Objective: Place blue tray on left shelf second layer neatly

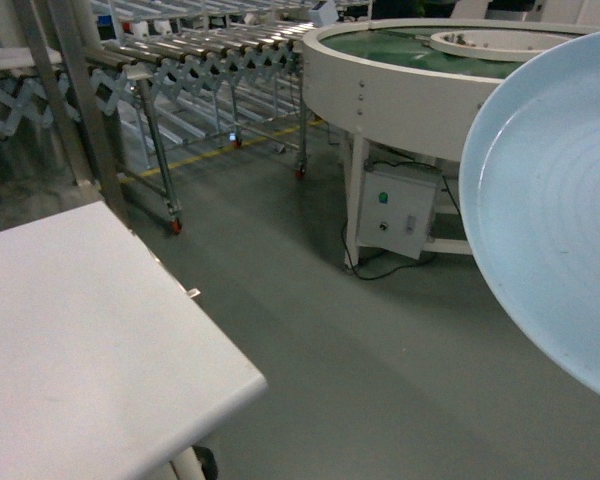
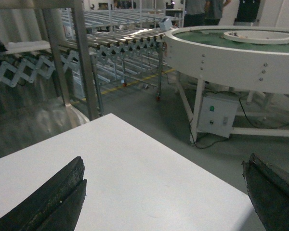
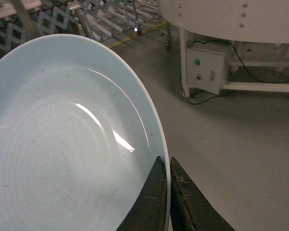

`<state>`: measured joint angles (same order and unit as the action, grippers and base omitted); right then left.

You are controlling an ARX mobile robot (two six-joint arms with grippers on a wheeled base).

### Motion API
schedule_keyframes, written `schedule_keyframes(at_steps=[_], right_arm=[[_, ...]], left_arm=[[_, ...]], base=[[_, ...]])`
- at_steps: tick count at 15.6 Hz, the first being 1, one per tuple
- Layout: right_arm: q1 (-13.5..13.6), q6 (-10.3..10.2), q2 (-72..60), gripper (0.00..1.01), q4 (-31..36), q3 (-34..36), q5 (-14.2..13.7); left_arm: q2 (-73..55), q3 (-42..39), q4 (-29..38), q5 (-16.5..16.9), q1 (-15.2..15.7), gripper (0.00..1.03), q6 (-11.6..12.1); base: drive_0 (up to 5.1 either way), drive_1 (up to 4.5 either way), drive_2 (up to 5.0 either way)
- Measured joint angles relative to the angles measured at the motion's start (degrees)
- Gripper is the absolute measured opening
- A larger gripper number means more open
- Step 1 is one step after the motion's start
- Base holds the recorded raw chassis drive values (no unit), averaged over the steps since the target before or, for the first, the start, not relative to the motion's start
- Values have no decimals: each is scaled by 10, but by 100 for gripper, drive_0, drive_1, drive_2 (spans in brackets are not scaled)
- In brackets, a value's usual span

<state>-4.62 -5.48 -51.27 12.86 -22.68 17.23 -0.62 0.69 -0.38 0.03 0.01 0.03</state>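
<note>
1. The blue tray is cut off by the right edge of the head view, so only part of its round rim and ringed inside is seen; it is held tilted in the air on the right, above the grey floor.
2. In the right wrist view the blue tray is cut off at the left and bottom edges, and its underside is hidden.
3. The right gripper is seen clamped on the tray's rim, one finger inside the rim and one outside; the gripper itself is not seen in the head view.
4. The left gripper is seen with its two dark fingers wide apart at the bottom corners of the left wrist view, nothing between them, above the white surface.
5. That white surface is cut off at the left and bottom of the head view, and what lies under it cannot be told.
6. Upright metal posts stand just behind its far edge; their tops are out of view.
7. Open floor lies between the white surface's right edge and the round white conveyor table.
8. A grey control box is mounted under that table, and a roller conveyor runs behind, dim and blurred.
</note>
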Motion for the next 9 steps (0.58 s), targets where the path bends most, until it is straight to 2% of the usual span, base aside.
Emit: schedule_keyframes(at_steps=[7,9], right_arm=[[-3,0,0,2,-1,1,-1],[-1,0,1,2,1,2,4]], left_arm=[[0,0,1,-1,0,98,0],[0,0,1,-3,0,98,0]], base=[[-159,-159,-159],[305,-300,-531]])
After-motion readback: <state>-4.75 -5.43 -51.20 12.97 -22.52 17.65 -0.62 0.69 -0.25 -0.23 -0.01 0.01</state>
